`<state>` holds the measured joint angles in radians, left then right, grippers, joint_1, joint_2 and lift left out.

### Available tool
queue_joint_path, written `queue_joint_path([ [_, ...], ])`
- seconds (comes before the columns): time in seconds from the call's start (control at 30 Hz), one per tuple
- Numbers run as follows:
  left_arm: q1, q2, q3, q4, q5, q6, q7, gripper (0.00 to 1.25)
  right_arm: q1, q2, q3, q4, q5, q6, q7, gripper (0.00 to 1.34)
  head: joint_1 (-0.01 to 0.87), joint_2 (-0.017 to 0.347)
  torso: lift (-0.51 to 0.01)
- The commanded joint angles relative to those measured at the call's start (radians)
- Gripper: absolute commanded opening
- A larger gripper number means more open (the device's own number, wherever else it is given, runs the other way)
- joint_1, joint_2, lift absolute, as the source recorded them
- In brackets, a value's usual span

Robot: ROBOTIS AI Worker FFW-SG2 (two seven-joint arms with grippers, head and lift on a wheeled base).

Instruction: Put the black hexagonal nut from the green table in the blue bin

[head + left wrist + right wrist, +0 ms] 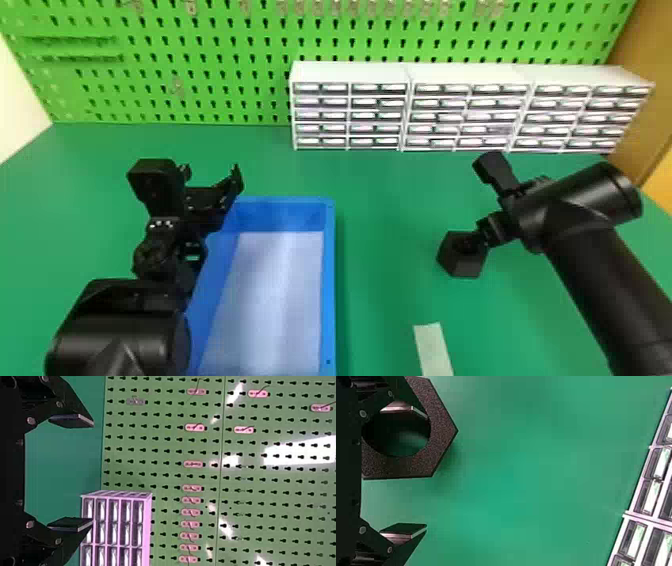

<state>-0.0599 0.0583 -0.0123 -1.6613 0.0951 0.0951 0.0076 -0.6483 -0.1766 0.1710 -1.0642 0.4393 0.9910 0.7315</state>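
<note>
On the green table (385,200), the black hexagonal nut (462,257) lies right of the blue bin (328,285). My right gripper (492,231) is at the nut's far right side. In the right wrist view, the right gripper (404,471) is open; one finger overlaps the round hole of the nut (441,435), the other stands outside it. Whether the first finger is inside the hole or above it, I cannot tell. My left gripper (212,185) is over the bin's far left corner. The left wrist view has the left gripper (92,473) open with nothing between its fingers.
White drawer cabinets (410,107) stand along the table's back right, before a green pegboard (200,65). A pale strip (433,347) lies on the table between the bin and my right arm. My left arm covers part of the bin's left wall.
</note>
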Motion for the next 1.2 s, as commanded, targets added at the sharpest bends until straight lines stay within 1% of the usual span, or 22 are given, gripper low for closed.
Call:
queue_joint_path([
  [0.0,0.000,0.000,0.000,0.000,0.000,0.000,0.000,0.87,-0.001,0.000,-0.002,0.015,-0.001,-0.003,-0.001,1.03,0.686,0.051,-0.096],
  [0.17,-0.001,0.000,0.000,0.000,0.000,0.000,0.000,0.87,0.001,0.000,-0.002,0.021,-0.001,-0.003,-0.001,1.03,0.686,0.051,-0.096],
  [0.27,-0.001,0.000,0.000,0.000,0.000,0.000,0.000,0.87,-0.001,0.000,-0.002,0.026,-0.001,-0.003,-0.001,1.00,0.686,0.051,-0.096],
  [0.33,-0.001,0.000,0.000,0.000,0.000,0.000,0.000,0.87,0.001,0.000,-0.002,0.029,-0.001,-0.003,-0.001,0.93,0.686,0.051,-0.096],
  [0.37,-0.001,0.000,0.000,0.000,0.000,0.000,0.000,0.87,0.001,0.000,-0.004,0.030,-0.001,-0.003,-0.001,0.86,0.686,0.051,-0.096],
  [0.4,-0.001,0.000,0.000,0.000,0.000,0.000,0.000,0.87,0.001,0.000,-0.002,0.030,-0.001,-0.003,-0.001,0.76,0.686,0.051,-0.096],
  [0.43,-0.001,0.000,0.000,0.000,0.000,0.000,0.000,0.87,0.001,0.000,-0.002,0.032,-0.001,-0.003,-0.001,0.70,0.686,0.051,-0.096],
  [0.47,-0.001,0.000,0.000,0.000,0.000,0.000,0.000,0.87,0.001,0.000,-0.001,0.032,-0.001,-0.003,-0.001,0.67,0.686,0.051,-0.096],
  [0.57,-0.001,0.000,0.000,0.000,0.000,0.000,0.000,0.87,-0.002,0.000,0.005,0.036,0.001,0.003,-0.001,0.65,0.686,0.051,-0.096],
  [0.6,-0.001,0.000,0.000,0.000,0.000,0.000,0.000,0.87,-0.002,0.000,0.007,0.038,0.003,0.005,-0.001,0.62,0.686,0.051,-0.096],
  [0.67,-0.001,0.000,0.000,0.000,0.000,0.000,0.000,0.87,-0.002,0.000,0.010,0.040,0.004,0.006,-0.001,0.51,0.686,0.051,-0.096],
  [0.73,-0.001,0.000,0.000,0.000,0.000,0.000,0.000,0.87,-0.002,0.000,0.015,0.040,0.007,0.008,-0.001,0.37,0.686,0.051,-0.096],
  [0.8,-0.001,0.000,0.000,0.000,0.000,0.000,0.000,0.87,-0.002,0.000,0.019,0.040,0.007,0.008,0.000,0.28,0.686,0.051,-0.096],
  [1.0,0.000,0.000,0.000,0.000,0.000,0.000,0.000,0.87,-0.007,0.003,0.039,0.032,0.027,0.020,0.003,0.26,0.686,0.051,-0.096],
  [1.17,0.000,0.000,0.000,0.000,0.000,0.000,0.000,0.87,-0.008,0.003,0.042,0.026,0.042,0.028,0.026,0.26,0.686,0.051,-0.096],
])
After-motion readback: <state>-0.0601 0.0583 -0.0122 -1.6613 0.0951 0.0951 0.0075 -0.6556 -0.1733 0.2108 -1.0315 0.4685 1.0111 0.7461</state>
